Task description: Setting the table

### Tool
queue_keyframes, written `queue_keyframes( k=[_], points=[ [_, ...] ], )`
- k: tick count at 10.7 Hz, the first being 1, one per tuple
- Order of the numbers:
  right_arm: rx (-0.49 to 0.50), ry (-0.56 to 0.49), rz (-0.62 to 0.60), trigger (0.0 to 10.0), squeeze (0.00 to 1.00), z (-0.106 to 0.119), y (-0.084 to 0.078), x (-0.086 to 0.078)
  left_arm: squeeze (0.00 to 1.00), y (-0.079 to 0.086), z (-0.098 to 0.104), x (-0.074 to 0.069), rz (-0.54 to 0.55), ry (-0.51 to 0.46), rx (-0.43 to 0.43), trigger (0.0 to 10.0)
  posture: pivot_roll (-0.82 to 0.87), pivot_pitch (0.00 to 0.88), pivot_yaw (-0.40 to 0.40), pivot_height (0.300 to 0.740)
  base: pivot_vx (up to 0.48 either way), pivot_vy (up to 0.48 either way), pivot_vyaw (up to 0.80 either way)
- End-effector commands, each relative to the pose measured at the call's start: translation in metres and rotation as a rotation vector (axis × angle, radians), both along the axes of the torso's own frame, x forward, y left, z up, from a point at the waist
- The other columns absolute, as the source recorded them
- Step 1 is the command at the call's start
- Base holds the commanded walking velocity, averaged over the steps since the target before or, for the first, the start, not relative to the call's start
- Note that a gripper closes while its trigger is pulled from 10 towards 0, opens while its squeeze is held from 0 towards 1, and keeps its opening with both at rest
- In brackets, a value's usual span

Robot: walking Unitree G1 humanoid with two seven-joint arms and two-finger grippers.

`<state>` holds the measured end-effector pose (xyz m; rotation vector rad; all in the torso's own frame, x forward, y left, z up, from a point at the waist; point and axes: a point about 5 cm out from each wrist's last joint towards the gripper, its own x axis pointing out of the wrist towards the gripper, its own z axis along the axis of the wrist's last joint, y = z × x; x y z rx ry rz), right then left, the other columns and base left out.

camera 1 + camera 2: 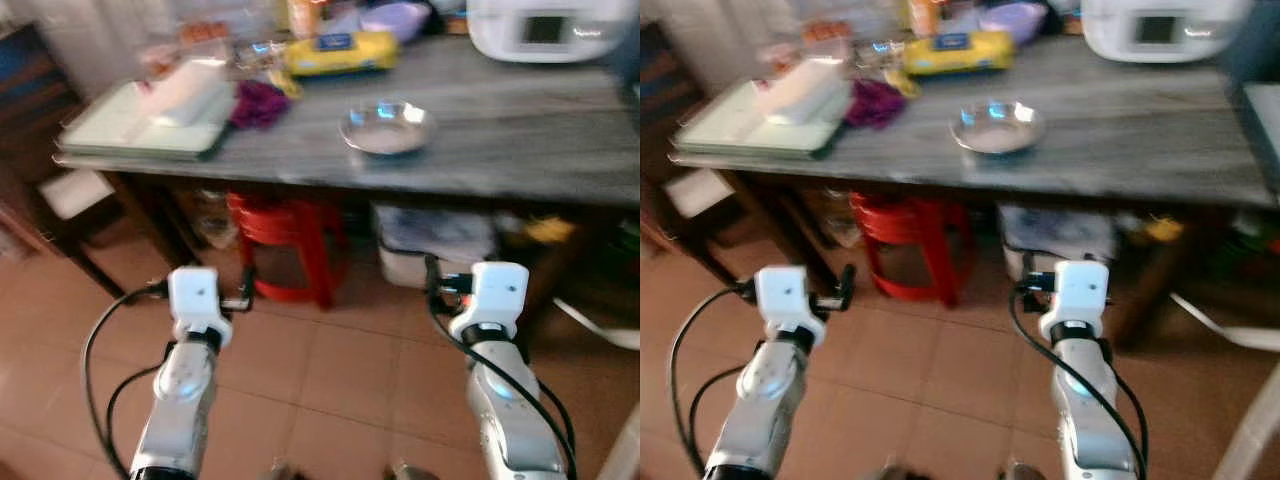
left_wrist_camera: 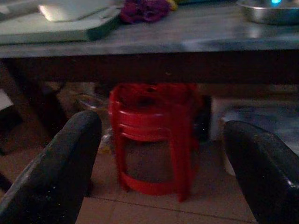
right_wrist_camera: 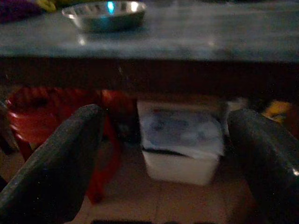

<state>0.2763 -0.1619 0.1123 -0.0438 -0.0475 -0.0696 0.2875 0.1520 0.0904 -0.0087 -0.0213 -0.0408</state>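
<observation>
Steel bowl: upper centre, on the grey table, awaiting pickup.
My left gripper: spread, empty.
My right gripper: spread, empty, lower frame.

**Blurred head views, dim wrist views**

Your two head views are evenly lit but soft with motion blur, worst along the far table edge. The steel bowl throws pale glare. Both wrist views are dark and grainy: deep shadow under the table dims the red stool, and the black fingers sit out of focus.
</observation>
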Motion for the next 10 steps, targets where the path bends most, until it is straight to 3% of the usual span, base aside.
queue_keyframes(
  k=[1, 5, 10],
  points=[
    [0.012, 0.0, 0.035, 10.0, 0.0, 0.0, 0.0103, 0.0007, 0.0, 0.015, -0.0051, -0.005, 0.048, 0.02, 0.02, 10.0, -0.11, 0.118, 0.122, 0.74, -0.315, 0.0, 0.0],
    [-0.005, -0.01, 0.034, 10.0, 0.0, 0.0005, 0.0108, 0.0029, 0.0, 0.0144, -0.0051, -0.0045, 0.046, 0.017, 0.024, 10.0, -0.11, 0.11, 0.121, 0.74, -0.31, 0.0, 0.0],
    [-0.014, -0.012, 0.003, 10.0, 0.0, -0.0007, 0.0071, 0.0017, 0.0, 0.0113, -0.0029, -0.0059, 0.0, -0.015, 0.031, 10.0, -0.12, 0.117, 0.123, 0.74, 0.0, 0.0, 0.0]
  ],
)
